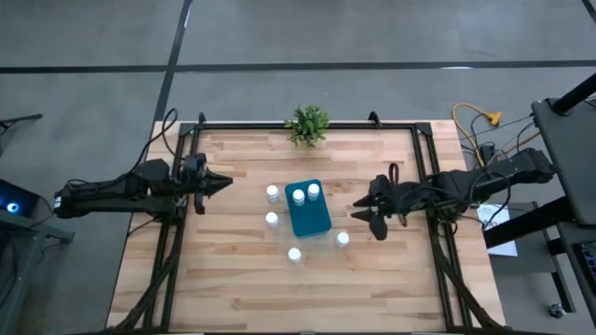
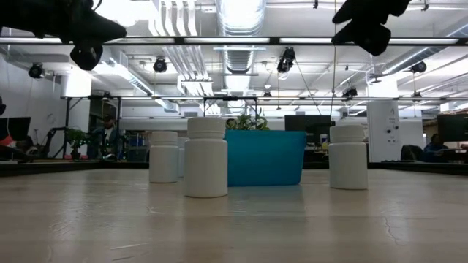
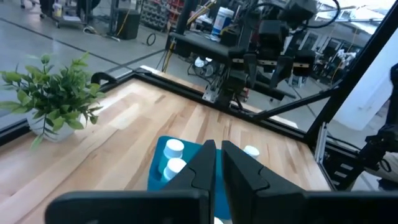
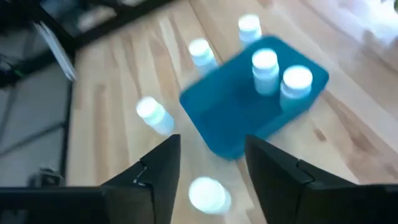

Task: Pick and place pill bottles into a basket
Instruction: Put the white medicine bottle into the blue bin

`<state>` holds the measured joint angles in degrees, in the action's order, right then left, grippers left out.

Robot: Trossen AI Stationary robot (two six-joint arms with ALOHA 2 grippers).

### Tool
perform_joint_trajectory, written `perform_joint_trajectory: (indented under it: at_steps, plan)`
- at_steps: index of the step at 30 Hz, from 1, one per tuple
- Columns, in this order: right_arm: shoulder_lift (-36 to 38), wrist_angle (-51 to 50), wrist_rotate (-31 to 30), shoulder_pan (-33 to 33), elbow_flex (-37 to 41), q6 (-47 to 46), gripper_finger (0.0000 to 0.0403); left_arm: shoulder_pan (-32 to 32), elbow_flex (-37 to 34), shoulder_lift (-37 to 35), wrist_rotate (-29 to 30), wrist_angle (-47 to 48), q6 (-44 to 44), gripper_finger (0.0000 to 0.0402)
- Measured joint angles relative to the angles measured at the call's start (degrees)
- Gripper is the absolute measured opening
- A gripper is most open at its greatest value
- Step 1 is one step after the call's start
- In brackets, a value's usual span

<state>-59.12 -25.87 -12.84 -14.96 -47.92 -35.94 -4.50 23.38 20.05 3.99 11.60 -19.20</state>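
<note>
Four white pill bottles [image 1: 294, 254] stand on the wooden tabletop [image 1: 233, 288] around the teal basket [image 1: 308, 219] holding two more, flanked by the spread, empty right end effector [image 1: 363, 212] and pressed-together left end effector [image 1: 226, 182].

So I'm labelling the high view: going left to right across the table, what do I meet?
Left gripper → two bottles left of the basket → basket holding two bottles → bottle on its right → right gripper.
</note>
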Motion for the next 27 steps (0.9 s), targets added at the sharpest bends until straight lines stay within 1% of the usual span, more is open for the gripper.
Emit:
perform_joint_trajectory:
  at_steps: [5,8,13,18,27]
  plan:
    - [-5.7,-6.0,0.5,0.0,-3.8,-0.9,0.0203,0.0,0.0,-0.2,0.0,0.0,0.0,0.0008]
    - [-8.4,-8.1,2.3,0.0,-5.8,-0.3,0.0215,0.0,0.0,-0.3,0.0,-0.1,0.0,0.0008]
    - [-11.6,-10.0,5.7,0.0,-8.6,0.1,0.0217,0.0,0.0,-1.0,0.0,-0.1,-0.1,0.0008]
    - [-13.1,-10.8,5.9,0.0,-9.9,-0.2,0.0217,0.0,0.0,-1.4,0.0,-0.1,-0.2,0.0008]
    - [-13.4,-11.7,5.8,0.0,-9.3,-4.2,0.0217,0.0,0.0,-1.4,-0.2,-0.1,-0.1,0.0008]
